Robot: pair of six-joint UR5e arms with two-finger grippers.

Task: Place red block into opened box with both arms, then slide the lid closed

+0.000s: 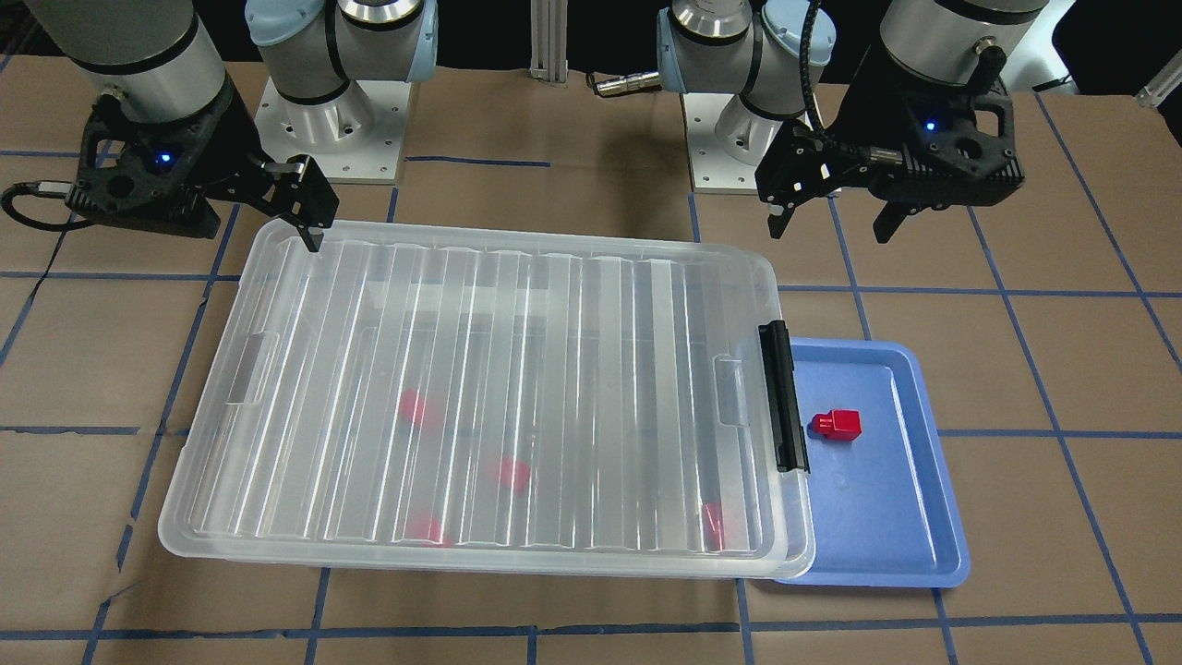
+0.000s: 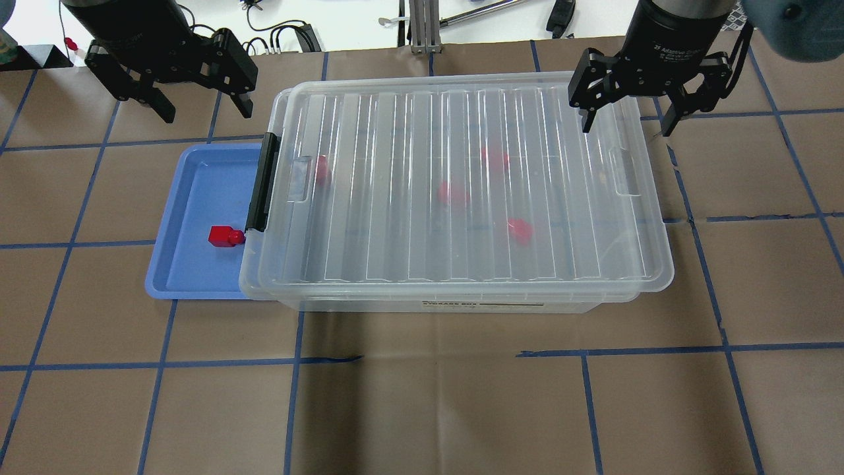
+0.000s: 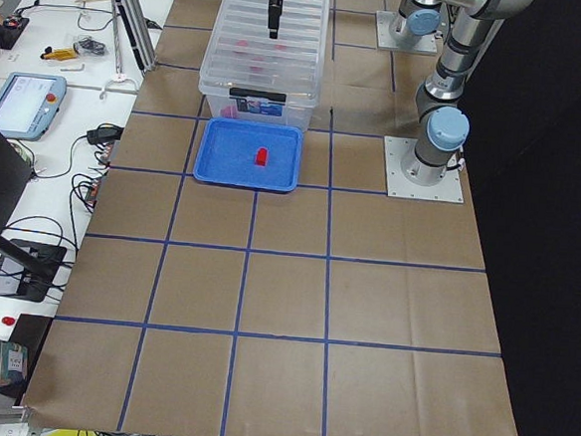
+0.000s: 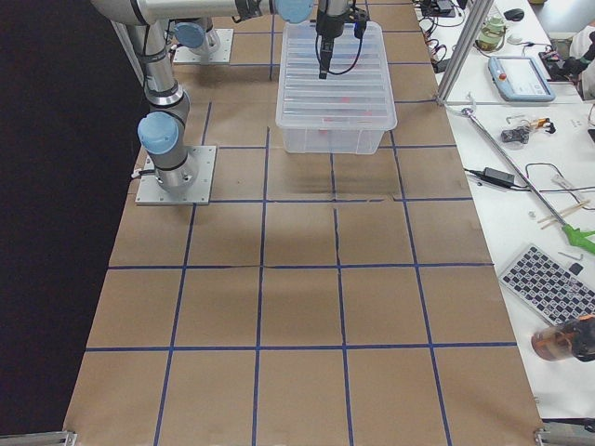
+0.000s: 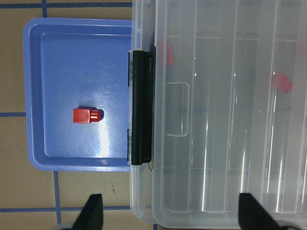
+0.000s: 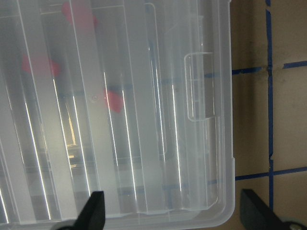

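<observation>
One red block (image 2: 224, 235) lies on a blue tray (image 2: 191, 198), beside the black latch bar (image 2: 262, 183) of the box (image 2: 461, 305). The ribbed clear lid (image 2: 461, 198) lies across the whole top of the box. Several more red blocks (image 2: 453, 194) show blurred through it. My left gripper (image 2: 208, 113) hangs open above the table behind the tray, holding nothing. My right gripper (image 2: 627, 126) is open over the lid's far left corner, also holding nothing. In the left wrist view, the red block (image 5: 86, 115) sits mid-tray, left of the latch bar (image 5: 141, 108).
The blue tray (image 1: 877, 517) is partly tucked under the box's latch end. Brown paper with blue tape lines covers the table (image 2: 422, 396). The arm bases (image 1: 323, 129) stand behind the box. Benches with tools run along the far side in the side views.
</observation>
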